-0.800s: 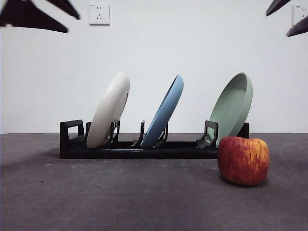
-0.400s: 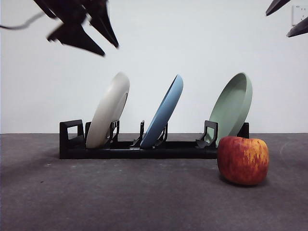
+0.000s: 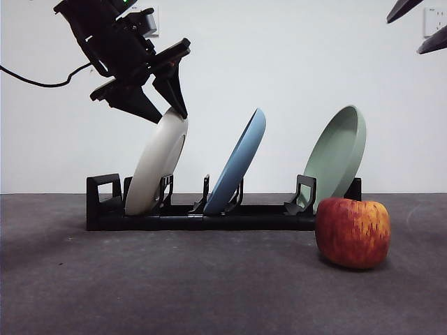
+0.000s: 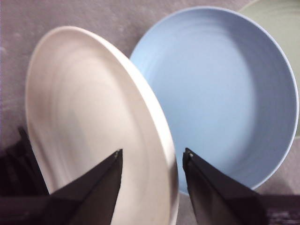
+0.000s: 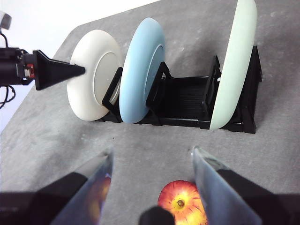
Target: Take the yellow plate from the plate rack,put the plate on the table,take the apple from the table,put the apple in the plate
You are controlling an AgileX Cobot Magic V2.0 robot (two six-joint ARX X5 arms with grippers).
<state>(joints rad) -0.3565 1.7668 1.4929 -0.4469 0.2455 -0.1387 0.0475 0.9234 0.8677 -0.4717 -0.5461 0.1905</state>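
The yellow plate [image 3: 158, 162] stands tilted in the end slot of the plate rack [image 3: 202, 213], its lower edge hidden behind the black prongs. The left gripper [image 3: 170, 112] is right at the plate's top rim with its fingers [image 4: 96, 187] spread open, one on each side of the rim. In the left wrist view the rim runs up between them, but whether either finger touches the plate is hard to make out, and that view is a little blurred. Next along the rack leans a blue plate [image 3: 239, 164], and at the far end a sage-green plate [image 3: 339, 155], its lower part covered by the apple [image 3: 353, 232]. The apple sits on the grey desk [image 3: 174, 286] just in front of that end of the rack. The right gripper [image 5: 152, 161] hangs well above the desk over the apple, fingers apart; in the front view only its dark tips show, cut off at a top corner.
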